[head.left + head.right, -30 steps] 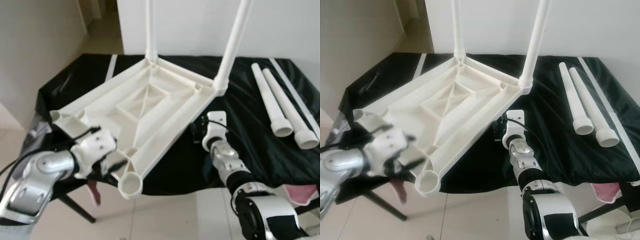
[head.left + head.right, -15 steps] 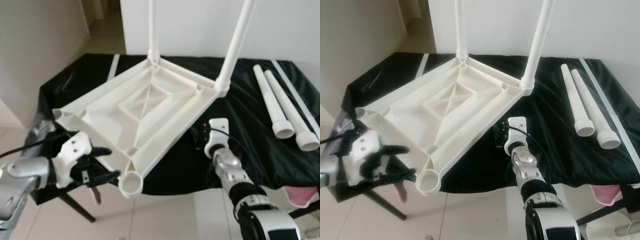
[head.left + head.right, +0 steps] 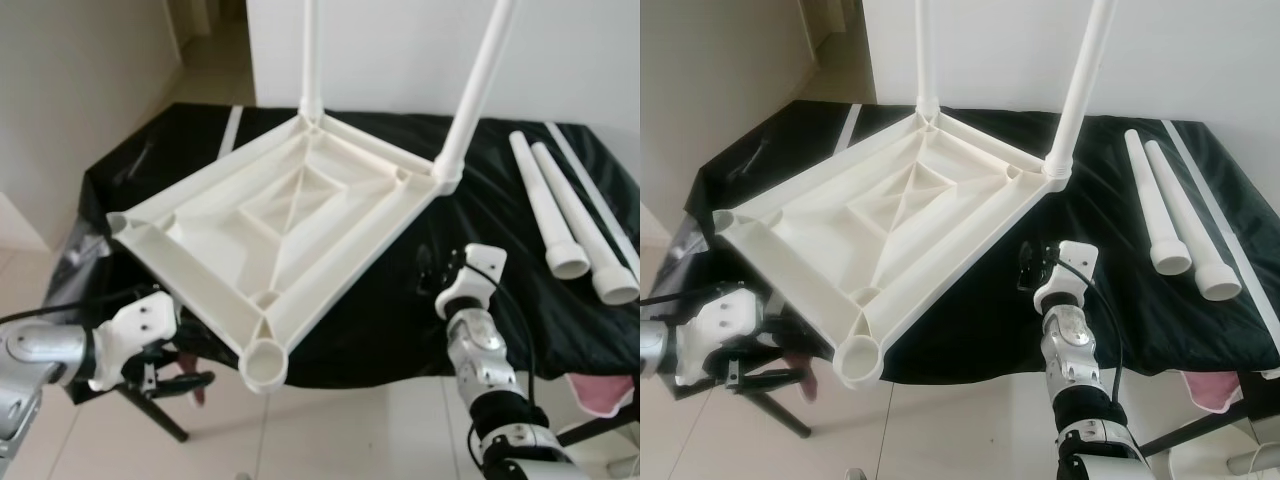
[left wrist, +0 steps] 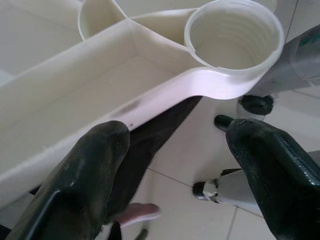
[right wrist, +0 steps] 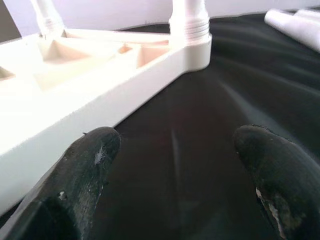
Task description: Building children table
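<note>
Just beside open left tool (image 4: 170, 150), tabletop (image 3: 290, 215) corner.

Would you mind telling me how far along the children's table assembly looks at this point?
About halfway. Done: two legs stand in the far corner sockets of the upturned tabletop. In hand: nothing; the left gripper and right gripper are both open beside the tabletop. Left: the near socket and left socket are empty, and two loose legs lie on the black cloth.

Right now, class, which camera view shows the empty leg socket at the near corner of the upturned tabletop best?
The left wrist view: the empty leg socket is close, its ribbed inside clear. Both eye views show it smaller, overhanging the floor.
</note>
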